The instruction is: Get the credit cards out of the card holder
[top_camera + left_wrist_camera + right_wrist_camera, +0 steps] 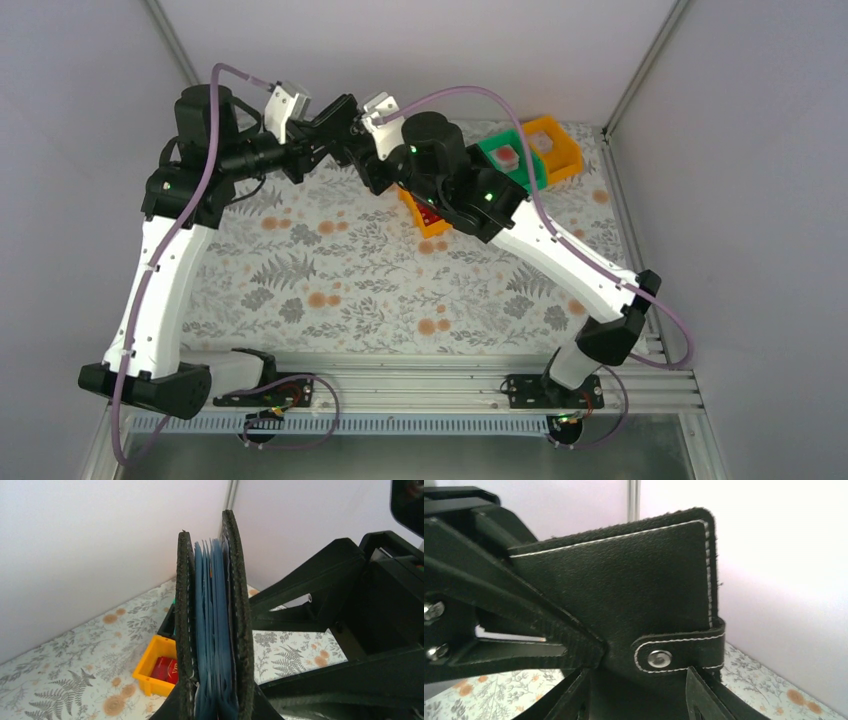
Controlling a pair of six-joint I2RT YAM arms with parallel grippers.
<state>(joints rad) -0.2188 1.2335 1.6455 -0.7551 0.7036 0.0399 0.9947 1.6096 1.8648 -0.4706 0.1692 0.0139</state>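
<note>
Only one thing bears print: a red pack (166, 669) lying in an orange bin (145, 674) on the floral worktop (330, 270), its white lettering too small to read. From above, that bin sits half under the right arm. To its right come a green bin (535, 172) holding a small red-and-white item, then a second orange bin (570, 160) with something pale inside, both near the far right corner.

Left of the bins, raised above the far end of the worktop, the two arms meet. The left tool (591, 649) is clenched on the card holder (634, 590), pinching it near one corner and holding it clear of the worktop. Seen edge-on from the left wrist, the credit cards (212, 630) are packed between the two black covers, blue-grey edges showing. A strap (686, 652) with a metal snap (659, 658) wraps the holder's edge. The right tool (636, 700) stands with jaws parted, its fingers either side of the strap; whether they touch the holder cannot be told.
</note>
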